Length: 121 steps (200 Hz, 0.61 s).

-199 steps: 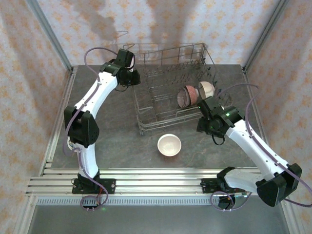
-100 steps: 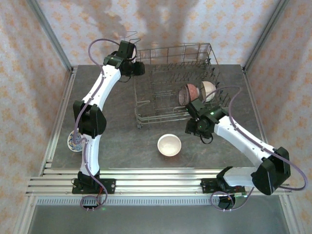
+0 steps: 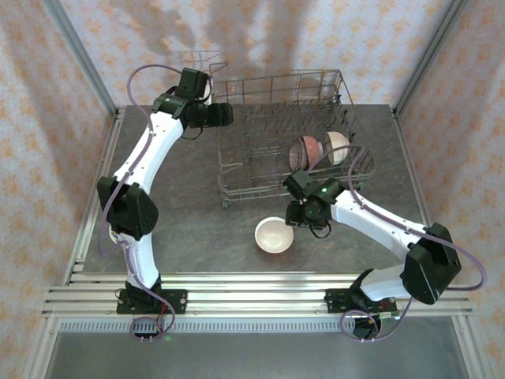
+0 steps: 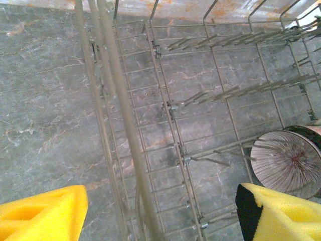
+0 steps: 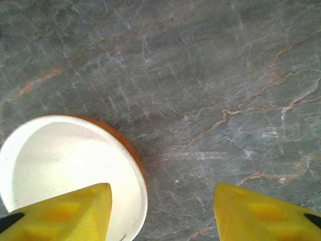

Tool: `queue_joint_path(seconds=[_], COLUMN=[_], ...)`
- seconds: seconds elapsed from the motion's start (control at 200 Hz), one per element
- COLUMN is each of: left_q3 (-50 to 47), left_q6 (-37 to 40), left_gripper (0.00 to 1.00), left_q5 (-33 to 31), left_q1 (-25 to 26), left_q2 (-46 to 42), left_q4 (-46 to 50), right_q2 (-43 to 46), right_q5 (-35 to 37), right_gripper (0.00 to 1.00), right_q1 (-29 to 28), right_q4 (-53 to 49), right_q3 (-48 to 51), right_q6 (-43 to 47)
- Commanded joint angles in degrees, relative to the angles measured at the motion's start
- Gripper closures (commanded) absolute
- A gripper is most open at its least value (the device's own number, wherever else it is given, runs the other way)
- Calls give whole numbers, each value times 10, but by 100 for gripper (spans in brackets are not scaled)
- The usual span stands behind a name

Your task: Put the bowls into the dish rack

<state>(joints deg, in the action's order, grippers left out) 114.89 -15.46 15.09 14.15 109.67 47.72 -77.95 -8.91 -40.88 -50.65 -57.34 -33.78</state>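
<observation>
Grey stone tabletop [image 3: 181, 229], white bowl [image 5: 60, 155] cut off beneath agape right end effector [image 5: 159, 196]; left end effector [image 4: 161, 201] agape.

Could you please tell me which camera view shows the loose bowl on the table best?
The top external view: the bowl appears almost whole there, just in front of the dish rack. The right wrist view crops it, showing part of its white inside and orange outside.

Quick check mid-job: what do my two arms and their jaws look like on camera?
The left arm and right arm both have white links and black joints, with a purplish cable looping along each. Their jaws are yellow wedges.
</observation>
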Motion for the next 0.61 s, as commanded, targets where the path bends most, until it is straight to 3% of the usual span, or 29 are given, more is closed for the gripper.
queue_joint_path(seconds=[0.0, 0.25, 0.601], left_q3=[-29, -83, -153], left_q6=[16, 22, 12], left_gripper=[21, 20, 20], left_q5=[-11, -33, -60], left_q1=[1, 1, -1], left_q2=[-41, -96, -163], left_q4=[-11, -1, -1], right_q2=[-5, -36, -69], right_q5=[-15, -43, -19], right_gripper=[46, 48, 59], right_q1=[-10, -28, -28], right_q4=[33, 53, 39], right_q3=[17, 28, 37], right_q6=[12, 33, 46])
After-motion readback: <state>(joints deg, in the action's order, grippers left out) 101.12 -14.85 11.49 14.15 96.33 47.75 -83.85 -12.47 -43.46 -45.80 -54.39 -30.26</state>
